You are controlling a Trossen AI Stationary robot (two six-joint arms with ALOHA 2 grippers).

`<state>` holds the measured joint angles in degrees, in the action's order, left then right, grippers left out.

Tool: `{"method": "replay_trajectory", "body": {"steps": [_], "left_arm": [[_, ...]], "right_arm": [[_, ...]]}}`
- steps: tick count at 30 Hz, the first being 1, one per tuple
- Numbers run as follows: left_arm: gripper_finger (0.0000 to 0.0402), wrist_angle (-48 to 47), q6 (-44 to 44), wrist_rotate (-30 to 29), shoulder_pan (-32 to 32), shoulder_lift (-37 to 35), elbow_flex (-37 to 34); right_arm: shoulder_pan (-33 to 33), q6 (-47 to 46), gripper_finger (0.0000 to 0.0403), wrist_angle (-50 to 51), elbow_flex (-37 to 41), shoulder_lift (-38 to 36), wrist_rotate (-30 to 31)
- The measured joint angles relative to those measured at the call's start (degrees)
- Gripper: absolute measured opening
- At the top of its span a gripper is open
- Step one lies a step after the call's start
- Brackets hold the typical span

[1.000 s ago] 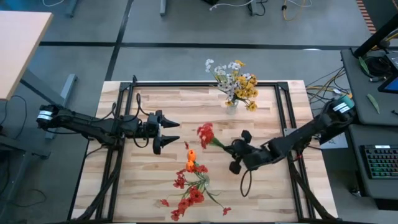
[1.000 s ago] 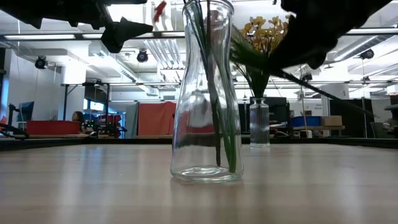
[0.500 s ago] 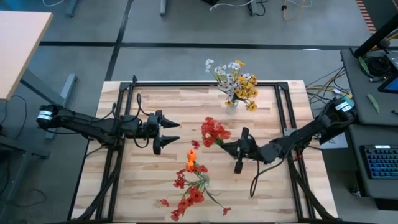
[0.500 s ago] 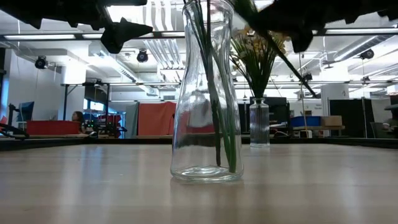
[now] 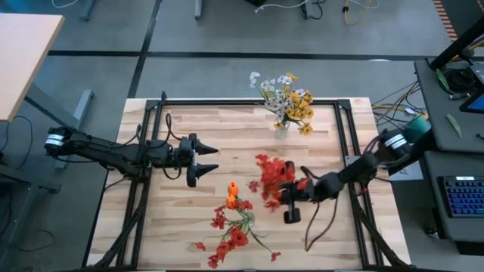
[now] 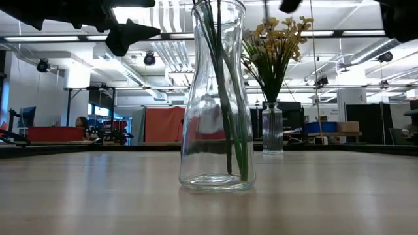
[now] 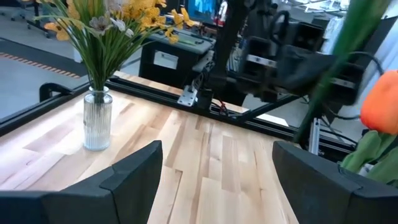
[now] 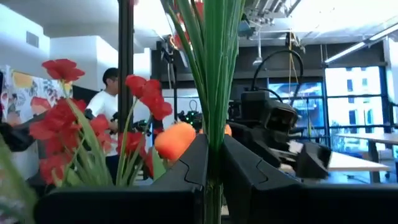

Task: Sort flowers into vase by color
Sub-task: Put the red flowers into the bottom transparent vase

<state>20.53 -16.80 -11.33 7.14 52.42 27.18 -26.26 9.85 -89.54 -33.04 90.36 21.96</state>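
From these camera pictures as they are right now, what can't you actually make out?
- Glass vase, low view: its mouth is cut off by the top edge.
- Red spray, high view: hides what lies under it.
- Right gripper is shut on green stems; blossoms cropped.

My two arms are dark, jointed, near-black throughout. My left arm carries a white-and-black banded collar at its base end, with thin dark cabling along the links behind the left gripper (image 5: 203, 162), whose fingers taper to blunt matte black points. My right arm shows a similar white band near its base; a loose black cable loops just behind my right gripper (image 5: 291, 202). Its fingers (image 8: 242, 186) are flat black slabs.
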Motion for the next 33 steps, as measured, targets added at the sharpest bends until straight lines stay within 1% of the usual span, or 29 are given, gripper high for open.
{"method": "replay_trajectory", "body": {"steps": [2, 6, 8, 11, 17, 22, 27, 30, 33], "left_arm": [[0.0287, 0.02, 0.0, -0.21, 0.0, 0.0, 0.0], [0.0287, -0.04, 0.0, -0.24, 0.0, -0.01, 0.0], [0.0287, -0.02, 0.0, -0.24, 0.0, -0.02, 0.0], [0.0287, -0.03, 0.0, -0.24, 0.0, -0.01, 0.0], [0.0287, -0.02, 0.0, -0.24, 0.0, 0.0, 0.0], [0.0287, 0.02, 0.0, -0.24, 0.0, -0.02, 0.0], [0.0287, 0.01, -0.03, -0.24, 0.0, -0.01, 0.0], [0.0287, 0.03, -0.2, -0.24, 0.0, -0.02, 0.0], [0.0287, 0.01, -0.2, -0.22, 0.0, 0.0, 0.0]], "right_arm": [[0.02, 0.66, 0.0022, -0.43, -3.1, 2.79, -0.48], [0.04, 2.26, 0.0022, -0.4, -8.7, 7.19, -4.79], [0.0, 2.44, 0.0022, -0.35, -10.56, 8.41, -5.95], [0.04, 1.69, 0.0022, -0.37, -11.82, 9.62, -7.01], [0.0, -1.27, 0.0023, -0.6, -12.85, 11.11, -11.54], [0.04, -2.31, 0.0023, -0.38, -13.84, 13.94, -11.44], [0.04, -2.34, 0.0024, 0.25, -14.12, 14.74, -11.32], [0.04, -2.51, 0.0041, 2.29, -14.12, 14.09, -10.87], [0.04, -3.28, 0.0072, 3.9, -14.25, 14.02, -8.71]]}}
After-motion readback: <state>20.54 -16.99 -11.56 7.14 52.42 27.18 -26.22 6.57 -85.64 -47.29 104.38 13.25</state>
